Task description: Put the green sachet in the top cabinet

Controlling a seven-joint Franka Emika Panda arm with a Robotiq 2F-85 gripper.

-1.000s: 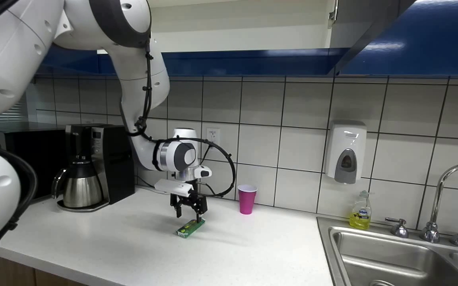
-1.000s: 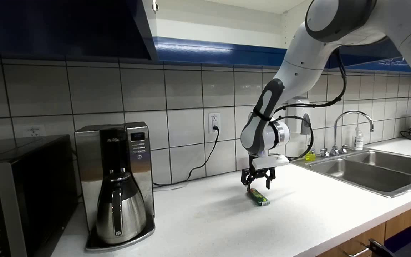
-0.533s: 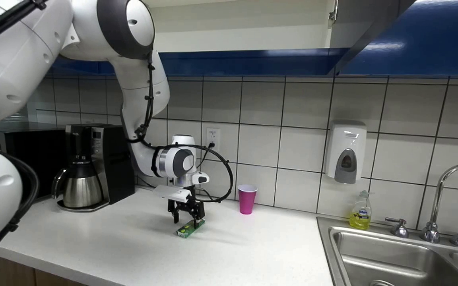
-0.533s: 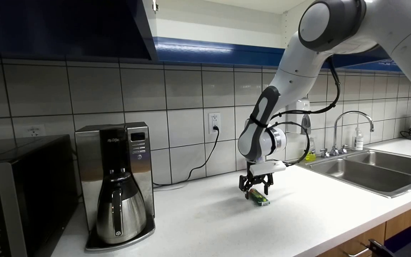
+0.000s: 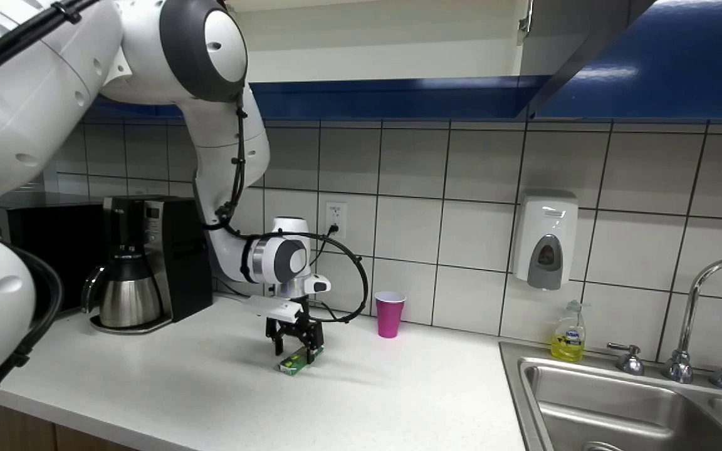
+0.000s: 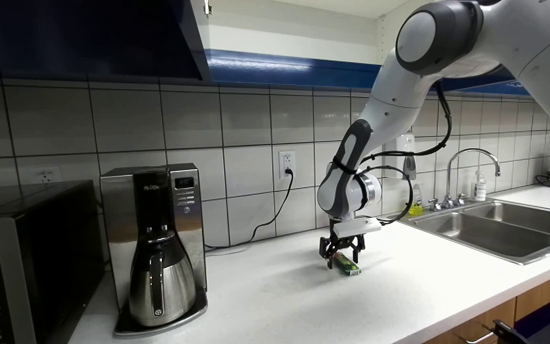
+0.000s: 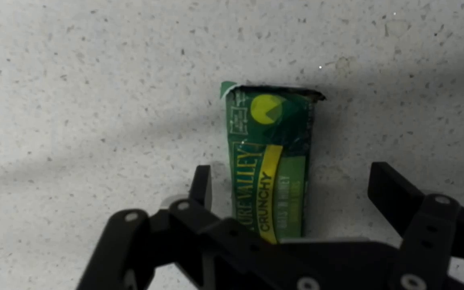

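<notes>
The green sachet lies flat on the white counter and shows in both exterior views (image 5: pixel 292 363) (image 6: pixel 348 266). My gripper (image 5: pixel 295 354) points down over it, also in an exterior view (image 6: pixel 343 263). In the wrist view the gripper (image 7: pixel 290 177) is open. One finger stands on each side of the sachet (image 7: pixel 270 133), with bare counter between it and both fingers; the wider gap is on the right. The sachet's near end is hidden behind the gripper. The top cabinet (image 5: pixel 392 98) is open above, with a white interior and blue edge, in both exterior views (image 6: pixel 294 67).
A pink cup (image 5: pixel 389 315) stands by the tiled wall. A coffee maker (image 6: pixel 189 229) and a black microwave (image 6: pixel 60 239) stand to one side. A sink (image 5: pixel 605 401), faucet and soap bottle (image 5: pixel 568 335) are at the other side. A blue cabinet door (image 5: pixel 668 69) hangs open.
My gripper has lowered towards the counter and shifted slightly, so that its fingers are now down at the sachet's sides. The sachet has not moved.
</notes>
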